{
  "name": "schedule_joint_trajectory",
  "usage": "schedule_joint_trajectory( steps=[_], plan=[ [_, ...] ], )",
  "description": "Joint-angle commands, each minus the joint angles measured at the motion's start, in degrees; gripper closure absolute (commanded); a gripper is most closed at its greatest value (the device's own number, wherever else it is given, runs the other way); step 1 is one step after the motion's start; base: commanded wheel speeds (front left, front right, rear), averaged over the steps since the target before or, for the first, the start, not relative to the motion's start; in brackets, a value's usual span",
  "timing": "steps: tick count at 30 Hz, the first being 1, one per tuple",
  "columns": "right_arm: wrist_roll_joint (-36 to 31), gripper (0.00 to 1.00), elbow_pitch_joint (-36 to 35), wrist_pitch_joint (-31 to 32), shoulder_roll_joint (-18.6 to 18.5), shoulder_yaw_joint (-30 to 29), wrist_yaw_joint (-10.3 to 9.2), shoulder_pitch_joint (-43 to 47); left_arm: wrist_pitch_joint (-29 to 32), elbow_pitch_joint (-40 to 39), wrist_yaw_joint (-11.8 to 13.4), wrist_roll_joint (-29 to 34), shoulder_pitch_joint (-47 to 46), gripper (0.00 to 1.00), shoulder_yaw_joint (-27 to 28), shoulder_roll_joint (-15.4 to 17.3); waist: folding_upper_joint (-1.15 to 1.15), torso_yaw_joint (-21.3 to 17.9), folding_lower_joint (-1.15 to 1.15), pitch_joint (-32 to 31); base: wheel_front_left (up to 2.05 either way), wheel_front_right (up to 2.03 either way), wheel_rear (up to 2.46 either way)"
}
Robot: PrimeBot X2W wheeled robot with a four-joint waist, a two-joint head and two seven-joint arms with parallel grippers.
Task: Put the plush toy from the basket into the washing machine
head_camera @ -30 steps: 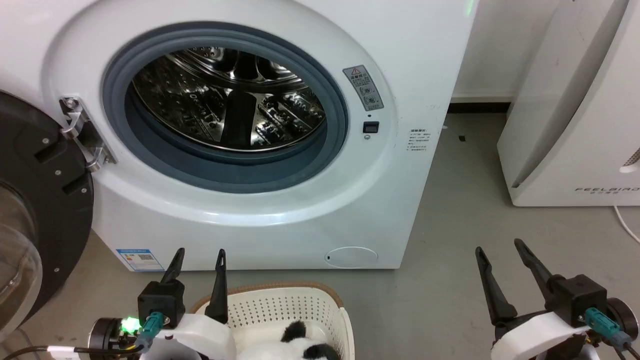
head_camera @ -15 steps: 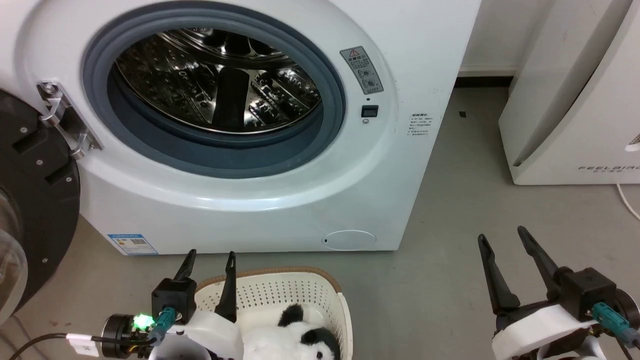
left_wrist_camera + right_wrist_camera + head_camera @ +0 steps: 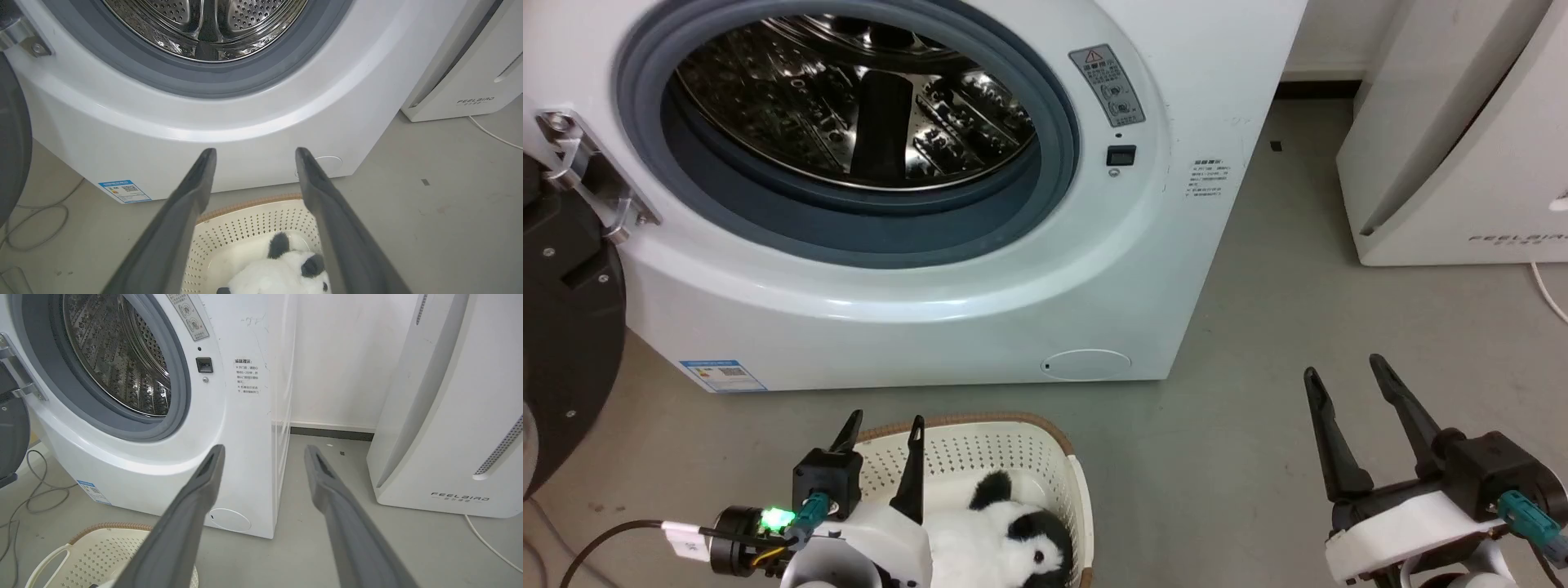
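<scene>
Panda plush toy lies in the cream laundry basket, which sits on the floor right in front of the washing machine. The black ears are at the washer end and the white body runs back toward the robot, so the long axis looks roughly along the basket. The lower part is cut off, so the full lie can't be told.

Left gripper hangs over the basket's left part with its fingers parted and empty. In the left wrist view the panda sits low between the fingers, closer to the right-hand one. So it is below and slightly right of the left gripper, not touching.

Right gripper is also spread and holding nothing, well apart over bare floor to the right, nearer the FEELBIRD appliance.

Left arm is clearly the nearer one. Judged next step is to dip down and a bit right for the grab. The drum is open and the door is swung left.
</scene>
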Motion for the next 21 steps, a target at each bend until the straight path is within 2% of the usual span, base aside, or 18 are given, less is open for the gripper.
schedule_joint_trajectory(
  steps=[1,21],
  plan=[
    [0.1,0.0,-0.3,-0.7,0.0,0.2,-0.03,-1.2,-0.5,1.3,-0.2,-0.2,-1.2,0.0,-0.2,0.3,0.0,-0.2,-0.01,0.6,0.0,0.0,0.0],
    [0.4,0.0,-1.9,-3.0,0.1,1.8,-0.03,-3.8,-2.9,19.3,-1.9,-0.1,-9.7,0.0,-3.4,2.1,0.0,-2.8,-0.01,9.4,0.0,0.0,0.0]
  ],
)
